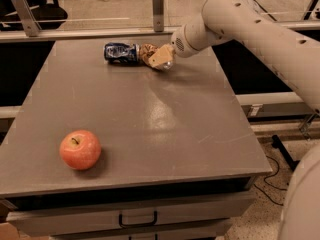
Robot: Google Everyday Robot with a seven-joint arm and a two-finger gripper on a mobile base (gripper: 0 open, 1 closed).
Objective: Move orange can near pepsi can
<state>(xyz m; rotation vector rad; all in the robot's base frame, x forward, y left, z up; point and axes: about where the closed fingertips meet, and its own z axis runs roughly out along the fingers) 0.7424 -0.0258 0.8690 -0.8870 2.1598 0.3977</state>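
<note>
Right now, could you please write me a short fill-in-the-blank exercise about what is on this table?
1. At the far side, the gripper releases the orange can directly to the ___ of the pepsi can, as the camera sees it.
2. The pepsi can lies on its ___.
3. The apple rests near the front ___ corner of the table.

Missing words: right; side; left.

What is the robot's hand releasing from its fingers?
The gripper, at the table's far side, is releasing the orange can beside the pepsi can. Its tan finger covers part of the can.
</note>
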